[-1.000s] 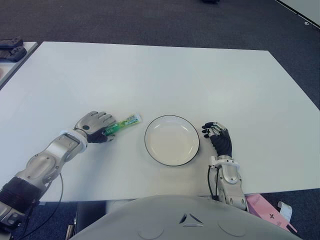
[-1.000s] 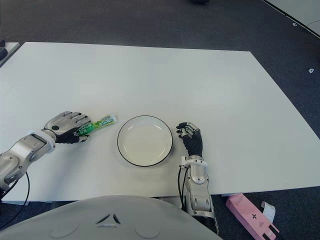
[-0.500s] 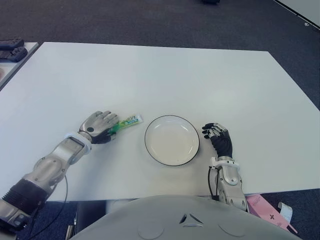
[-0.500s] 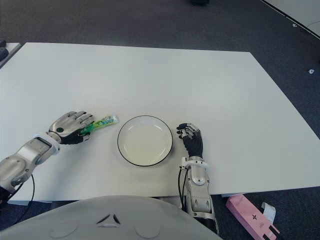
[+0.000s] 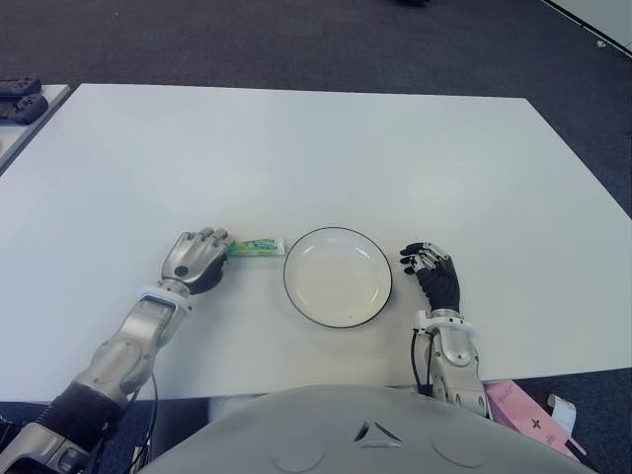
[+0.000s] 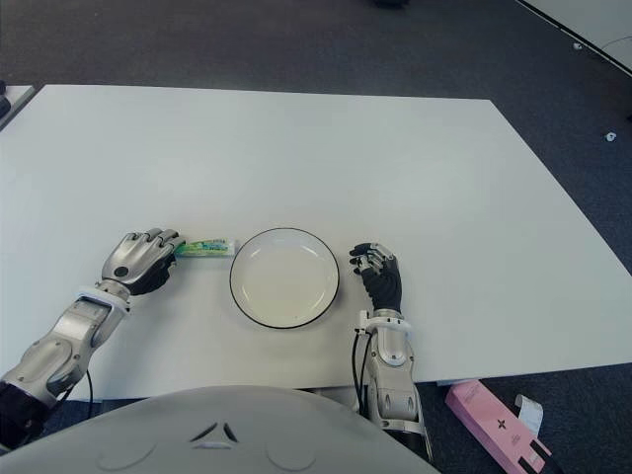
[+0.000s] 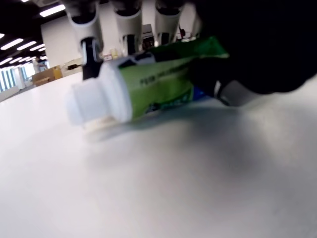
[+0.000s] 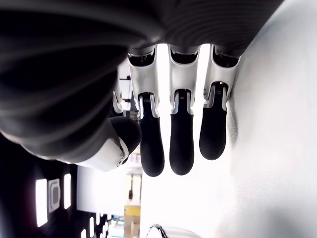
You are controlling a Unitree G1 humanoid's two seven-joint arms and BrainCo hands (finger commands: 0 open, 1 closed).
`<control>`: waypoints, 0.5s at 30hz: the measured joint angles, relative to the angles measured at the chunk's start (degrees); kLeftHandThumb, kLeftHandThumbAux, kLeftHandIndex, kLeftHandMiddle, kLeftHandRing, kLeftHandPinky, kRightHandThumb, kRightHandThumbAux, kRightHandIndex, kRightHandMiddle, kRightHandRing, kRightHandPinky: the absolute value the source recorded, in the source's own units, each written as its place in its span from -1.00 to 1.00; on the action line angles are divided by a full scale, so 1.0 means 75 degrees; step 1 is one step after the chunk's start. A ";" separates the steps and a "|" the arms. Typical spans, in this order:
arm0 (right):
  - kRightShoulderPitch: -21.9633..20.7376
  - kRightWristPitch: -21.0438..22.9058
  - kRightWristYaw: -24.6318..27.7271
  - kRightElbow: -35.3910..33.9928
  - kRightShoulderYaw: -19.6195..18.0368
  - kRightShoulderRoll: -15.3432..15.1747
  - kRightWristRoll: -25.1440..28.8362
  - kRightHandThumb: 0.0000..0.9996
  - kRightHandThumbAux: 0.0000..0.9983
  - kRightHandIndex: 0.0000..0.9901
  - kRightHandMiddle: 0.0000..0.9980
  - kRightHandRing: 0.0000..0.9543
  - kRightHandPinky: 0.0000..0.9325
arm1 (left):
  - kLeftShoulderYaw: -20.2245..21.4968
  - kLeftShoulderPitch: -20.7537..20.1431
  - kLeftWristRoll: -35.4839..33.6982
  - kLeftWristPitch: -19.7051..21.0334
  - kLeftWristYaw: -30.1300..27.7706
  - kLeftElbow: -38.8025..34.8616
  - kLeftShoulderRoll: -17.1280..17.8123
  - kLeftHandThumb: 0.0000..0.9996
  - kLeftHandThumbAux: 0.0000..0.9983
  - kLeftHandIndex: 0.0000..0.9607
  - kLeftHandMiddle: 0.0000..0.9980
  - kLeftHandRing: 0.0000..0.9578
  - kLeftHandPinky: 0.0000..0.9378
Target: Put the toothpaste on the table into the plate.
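White counter (image 5: 326, 148), seen from the head camera. Lower centre: plate (image 5: 338, 277), white with a dark rim, holding nothing. Lower right, just beside the plate: right hand (image 5: 435, 277), fingers (image 8: 181, 148) loosely extended and empty. Lower left: left hand (image 5: 195, 261), fingers curled over the cap end of the toothpaste (image 5: 256, 247). The green tube lies flat on the counter, tail (image 7: 86, 103) pointing toward the plate's left rim, still outside it.

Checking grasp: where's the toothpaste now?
Eye views: the toothpaste lies on the table, its cap under the left hand, tail pointing at the plate to its right.
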 measured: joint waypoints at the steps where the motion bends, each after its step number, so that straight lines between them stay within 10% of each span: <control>1: -0.0001 0.0000 0.0000 0.0000 0.0000 -0.0002 0.0000 0.42 0.45 -0.14 -0.02 0.01 0.04 | 0.0017 0.0039 -0.0028 0.0041 0.0013 -0.0028 -0.0037 0.68 0.33 -0.18 0.09 0.50 0.65; 15: -0.0011 -0.0002 0.0000 0.0013 -0.0008 -0.0011 0.0000 0.42 0.45 -0.14 -0.02 0.01 0.04 | 0.0203 0.0331 -0.0151 0.0372 0.0143 -0.0208 -0.0387 0.70 0.33 -0.15 0.12 0.65 0.76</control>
